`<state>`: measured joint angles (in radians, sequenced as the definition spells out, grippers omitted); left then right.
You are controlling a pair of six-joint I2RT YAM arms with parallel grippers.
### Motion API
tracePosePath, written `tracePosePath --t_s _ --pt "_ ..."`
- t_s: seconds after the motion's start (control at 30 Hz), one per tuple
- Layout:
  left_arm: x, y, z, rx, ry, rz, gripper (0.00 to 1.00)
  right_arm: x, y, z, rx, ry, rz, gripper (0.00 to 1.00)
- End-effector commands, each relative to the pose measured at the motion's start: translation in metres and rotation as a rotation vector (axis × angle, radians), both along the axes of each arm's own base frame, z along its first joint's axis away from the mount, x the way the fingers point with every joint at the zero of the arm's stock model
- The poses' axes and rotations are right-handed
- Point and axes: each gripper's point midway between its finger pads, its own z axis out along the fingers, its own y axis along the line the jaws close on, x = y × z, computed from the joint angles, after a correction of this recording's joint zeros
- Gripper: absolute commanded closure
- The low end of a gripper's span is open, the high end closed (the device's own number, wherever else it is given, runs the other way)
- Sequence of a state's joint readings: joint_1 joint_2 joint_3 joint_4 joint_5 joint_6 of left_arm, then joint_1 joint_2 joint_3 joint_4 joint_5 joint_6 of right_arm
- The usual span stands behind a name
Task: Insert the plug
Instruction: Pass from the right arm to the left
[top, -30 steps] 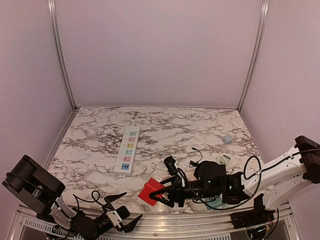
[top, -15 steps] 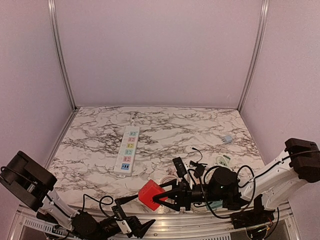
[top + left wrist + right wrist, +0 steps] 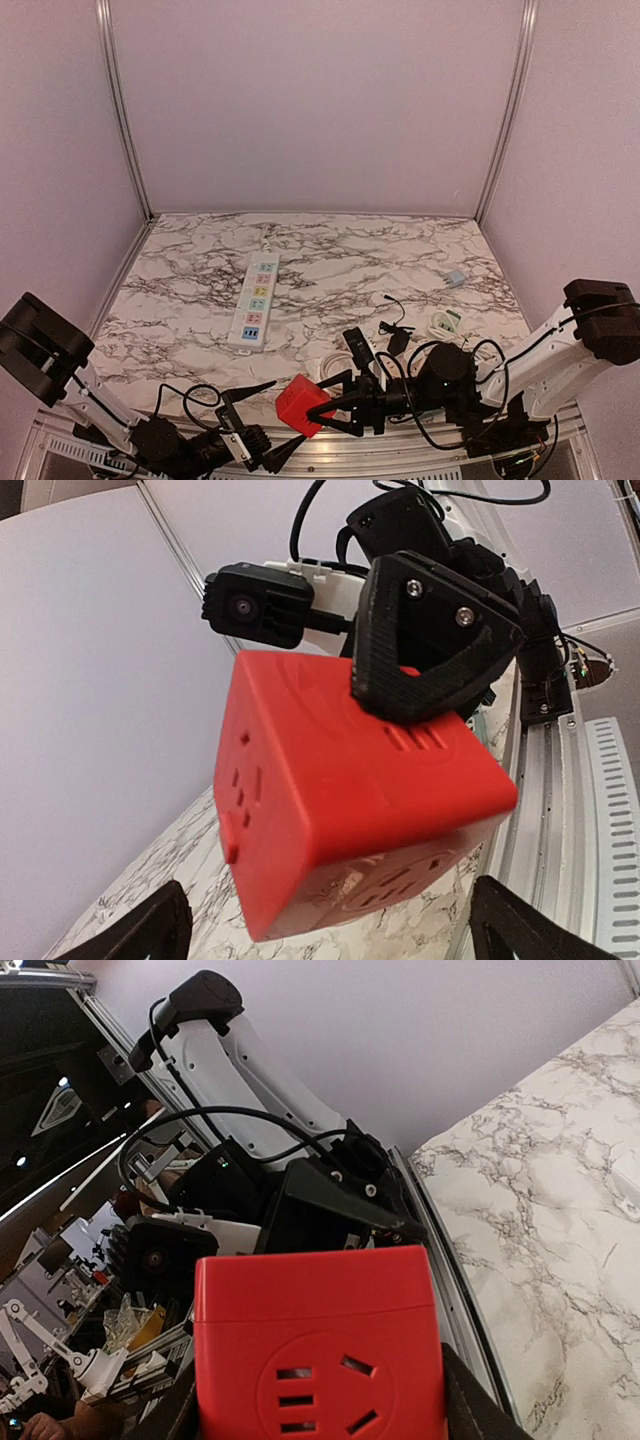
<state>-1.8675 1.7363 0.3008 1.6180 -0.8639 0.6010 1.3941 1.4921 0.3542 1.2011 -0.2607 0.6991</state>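
The plug (image 3: 303, 406) is a red cube with socket slots on its faces. My right gripper (image 3: 320, 405) is shut on it and holds it well above the table's near edge. In the right wrist view the cube (image 3: 320, 1360) fills the space between the fingers (image 3: 468, 1400). My left gripper (image 3: 285, 415) is open at the near edge, its two fingers spread on either side of the cube. From the left wrist the cube (image 3: 340, 800) hangs between and beyond the fingertips (image 3: 150, 930), with a right finger (image 3: 430, 640) pressed on its top. A white power strip (image 3: 254, 302) lies left of the middle.
A black cable (image 3: 395, 322) and a small white-and-green item (image 3: 445, 322) lie right of the middle. A small grey-blue block (image 3: 456, 278) sits further back right. The metal rail (image 3: 400, 465) runs along the near edge, and walls close in the table.
The right gripper has carried the red cube toward the near edge. The left gripper has slid right along the near edge until its open fingers flank the cube.
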Motion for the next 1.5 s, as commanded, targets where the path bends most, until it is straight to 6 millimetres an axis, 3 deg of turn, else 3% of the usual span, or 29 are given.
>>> tracePosePath --t_s 0.0,0.2,0.47,0.7,1.1,1.23,1.33,1.4,1.47 --pt "-0.003 0.020 0.046 -0.232 0.110 -0.069 0.01 -0.005 0.005 0.009 -0.002 -0.104 -0.012 0.78" --pt "-0.005 0.032 0.053 -0.265 0.132 -0.122 0.01 -0.009 0.001 0.016 0.034 -0.100 0.004 0.77" --pt "-0.015 0.006 0.036 -0.182 0.063 -0.114 0.01 -0.018 0.007 0.025 0.091 -0.039 0.069 0.77" --pt "-0.016 0.005 0.038 -0.183 0.057 -0.109 0.01 -0.023 0.015 0.016 0.088 -0.006 0.109 0.77" --pt "-0.017 -0.003 0.030 -0.150 0.034 -0.092 0.07 -0.032 0.024 0.018 0.140 0.059 0.187 0.76" --pt "-0.016 -0.001 0.030 -0.150 0.035 -0.084 0.31 -0.033 0.025 0.016 0.134 0.061 0.189 0.74" --pt "-0.016 0.000 0.031 -0.154 0.036 -0.082 0.40 -0.032 0.024 0.015 0.123 0.056 0.186 0.66" --pt "-0.013 0.003 0.033 -0.159 0.041 -0.071 0.54 -0.030 0.023 0.013 0.105 0.036 0.167 0.60" --pt "-0.011 0.007 0.036 -0.170 0.051 -0.060 0.60 -0.024 0.022 0.012 0.065 0.000 0.120 0.56"
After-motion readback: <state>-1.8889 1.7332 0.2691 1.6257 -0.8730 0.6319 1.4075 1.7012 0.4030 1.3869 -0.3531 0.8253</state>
